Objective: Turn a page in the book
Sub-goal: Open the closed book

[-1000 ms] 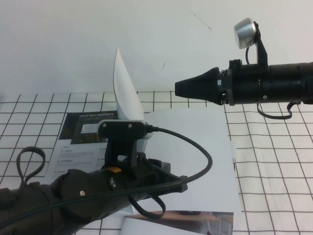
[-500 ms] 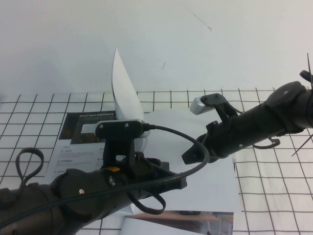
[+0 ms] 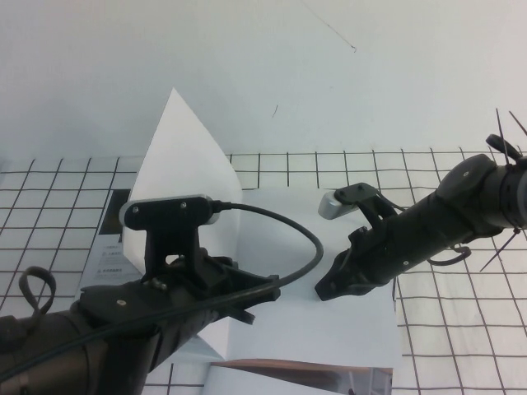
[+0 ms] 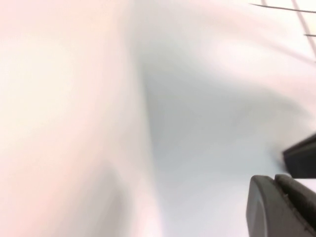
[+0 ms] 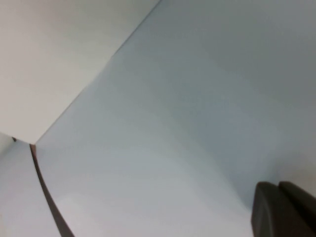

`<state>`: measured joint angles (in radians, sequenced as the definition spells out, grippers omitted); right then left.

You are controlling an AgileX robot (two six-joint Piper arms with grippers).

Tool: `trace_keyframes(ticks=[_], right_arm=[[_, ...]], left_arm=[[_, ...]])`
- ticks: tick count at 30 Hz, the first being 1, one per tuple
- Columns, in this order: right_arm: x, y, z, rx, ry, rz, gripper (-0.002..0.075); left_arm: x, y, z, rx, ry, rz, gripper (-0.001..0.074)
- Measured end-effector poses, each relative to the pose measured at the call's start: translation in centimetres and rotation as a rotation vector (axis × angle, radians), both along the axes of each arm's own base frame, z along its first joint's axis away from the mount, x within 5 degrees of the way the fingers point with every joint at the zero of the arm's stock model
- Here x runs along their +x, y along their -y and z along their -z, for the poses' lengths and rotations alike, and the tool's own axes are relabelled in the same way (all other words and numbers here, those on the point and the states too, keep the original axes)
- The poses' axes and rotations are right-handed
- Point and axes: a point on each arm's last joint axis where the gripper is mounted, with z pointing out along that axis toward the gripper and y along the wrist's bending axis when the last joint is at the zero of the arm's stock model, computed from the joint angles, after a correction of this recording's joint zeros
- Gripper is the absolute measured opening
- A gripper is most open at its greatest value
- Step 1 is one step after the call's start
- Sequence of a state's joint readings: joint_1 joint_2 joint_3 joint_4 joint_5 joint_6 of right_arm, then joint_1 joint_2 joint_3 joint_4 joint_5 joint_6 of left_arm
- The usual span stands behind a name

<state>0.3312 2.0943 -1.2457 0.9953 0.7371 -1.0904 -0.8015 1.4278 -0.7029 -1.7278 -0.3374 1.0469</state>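
Observation:
The book (image 3: 329, 333) lies open on the gridded table. Its page (image 3: 185, 164) stands lifted, blank white side showing, over the left half. My left gripper (image 3: 268, 294) is raised above the front of the book, by the page's lower edge, and shut on the page. In the left wrist view its fingers (image 4: 269, 207) are pressed together against white paper (image 4: 207, 123). My right gripper (image 3: 325, 290) is shut, its tip down on the blank right-hand page. In the right wrist view its fingers (image 5: 269, 212) are over pale paper (image 5: 197, 98). The dark-banner page (image 3: 111, 220) shows partly at left.
A second booklet with a tan-brown strip (image 3: 288, 369) lies at the front edge under the book. The black cable (image 3: 305, 239) of the left wrist camera arcs over the book's middle. Gridded table (image 3: 461, 329) extends to the right.
The lifted page has swung left with my left arm and now shows its broad face. My right gripper has come down from the air onto the right-hand page.

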Motion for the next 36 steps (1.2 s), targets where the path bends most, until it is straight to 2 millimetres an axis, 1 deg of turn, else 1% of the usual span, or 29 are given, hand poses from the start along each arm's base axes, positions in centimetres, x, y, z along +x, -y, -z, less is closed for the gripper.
trace_keyframes(ticks=[6, 11, 17, 22, 26, 33, 36], right_arm=[[0.0, 0.0, 0.0, -0.002, 0.0, -0.004, 0.0001], [-0.1, 0.1, 0.1, -0.01, 0.002, -0.012, 0.0001], [-0.2, 0.2, 0.2, -0.034, 0.006, -0.039, 0.0001], [-0.3, 0.4, 0.3, -0.055, -0.003, -0.055, 0.0001], [-0.3, 0.4, 0.3, -0.057, -0.006, -0.057, 0.0001], [-0.4, 0.4, 0.3, -0.056, -0.009, -0.057, 0.0001], [-0.4, 0.4, 0.3, -0.057, -0.01, -0.059, 0.0001]], left_arm=[[0.2, -0.5, 0.0, 0.037, 0.01, -0.041, -0.0003], [0.5, -1.3, 0.0, 0.099, 0.04, -0.108, -0.0003], [1.2, -2.0, 0.1, 0.092, 0.027, -0.093, -0.0003], [1.9, -3.0, 0.2, 0.084, 0.018, -0.116, -0.0003], [2.2, -3.5, 0.2, 0.119, 0.029, -0.113, -0.0003], [2.3, -3.7, 0.2, 0.182, 0.049, -0.088, -0.0003], [2.4, -4.1, 0.1, 0.239, 0.066, -0.095, -0.0003]])
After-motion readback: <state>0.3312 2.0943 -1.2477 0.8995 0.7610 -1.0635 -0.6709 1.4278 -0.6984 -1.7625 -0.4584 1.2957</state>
